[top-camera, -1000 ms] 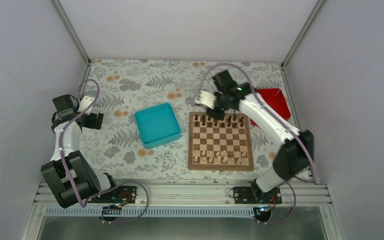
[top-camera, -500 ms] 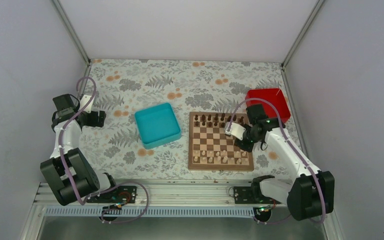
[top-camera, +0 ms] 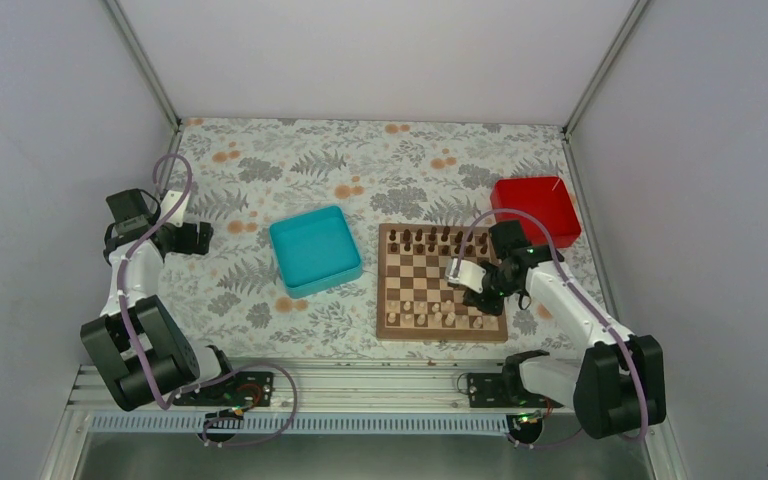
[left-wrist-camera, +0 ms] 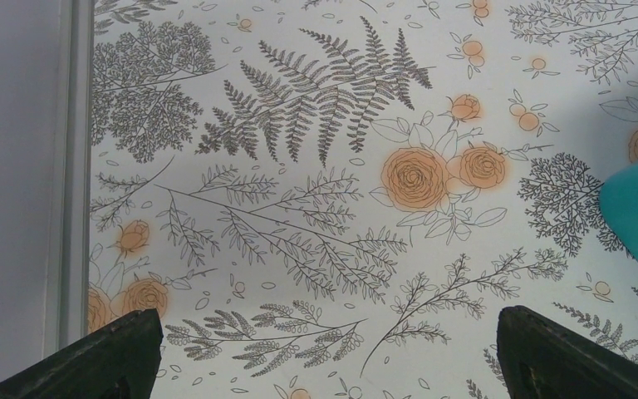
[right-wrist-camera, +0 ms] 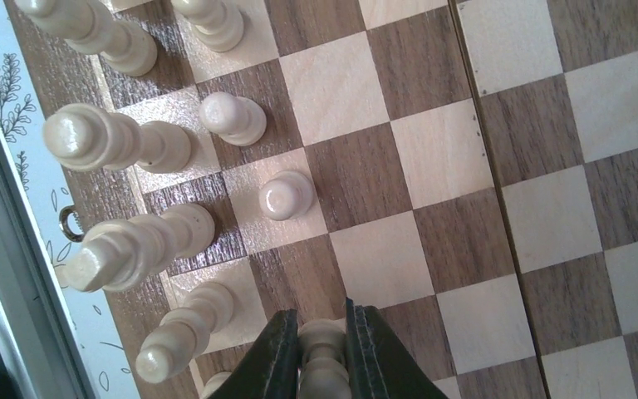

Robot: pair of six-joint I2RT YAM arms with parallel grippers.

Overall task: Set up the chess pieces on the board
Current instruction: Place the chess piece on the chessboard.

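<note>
Pinches a pale chess piece (right-wrist-camera: 322, 376) in the right gripper (right-wrist-camera: 322, 334) over the board (right-wrist-camera: 548, 216); holds the left gripper (left-wrist-camera: 324, 349) wide open, empty.

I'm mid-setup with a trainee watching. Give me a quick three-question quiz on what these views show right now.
1. Short answer: in the top view, which container sits left of the board?
2. True or false: the left gripper is shut on a chessman.
3. Multiple choice: the right gripper is shut on A) a pale chess piece, B) the board's edge, C) nothing.

Key:
1. The teal tray.
2. False. It is open over the tablecloth.
3. A.
</note>
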